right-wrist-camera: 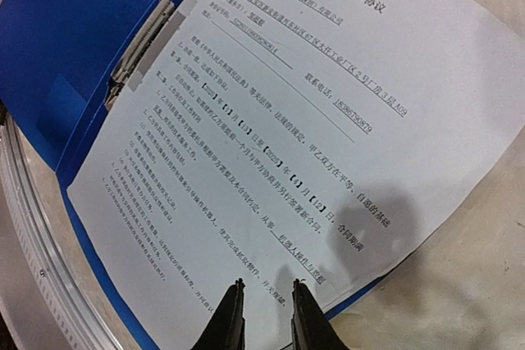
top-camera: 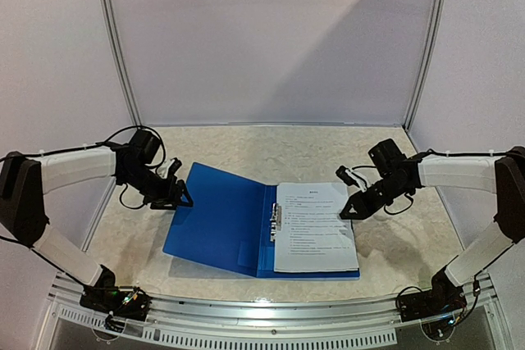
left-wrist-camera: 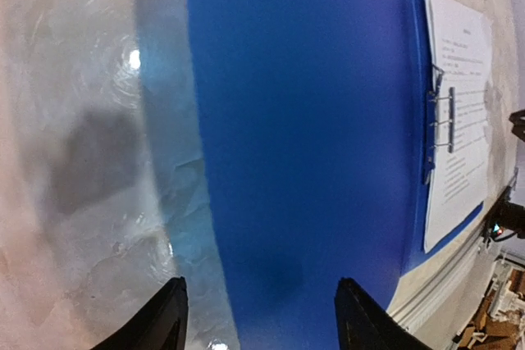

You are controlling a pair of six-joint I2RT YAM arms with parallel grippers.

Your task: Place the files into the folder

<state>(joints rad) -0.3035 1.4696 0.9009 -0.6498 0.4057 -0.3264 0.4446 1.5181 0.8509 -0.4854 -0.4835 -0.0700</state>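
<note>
The blue folder point(top-camera: 221, 219) lies open on the table. A white printed file point(top-camera: 314, 225) rests on its right half, its left edge at the metal spine clip point(top-camera: 274, 220). My left gripper point(top-camera: 176, 194) hangs at the left cover's outer edge. In the left wrist view it point(left-wrist-camera: 260, 283) is open, with the blue cover point(left-wrist-camera: 303, 120) and its edge seen beneath the gap. My right gripper point(top-camera: 349, 209) hovers over the file's right edge. In the right wrist view its fingers point(right-wrist-camera: 267, 284) stand a narrow gap apart above the file point(right-wrist-camera: 271, 120), holding nothing.
The marbled tabletop point(top-camera: 362, 137) is closed in by white booth walls behind and at both sides. A metal rail point(top-camera: 271, 309) runs along the near edge, just in front of the folder. Black cables trail from both arms.
</note>
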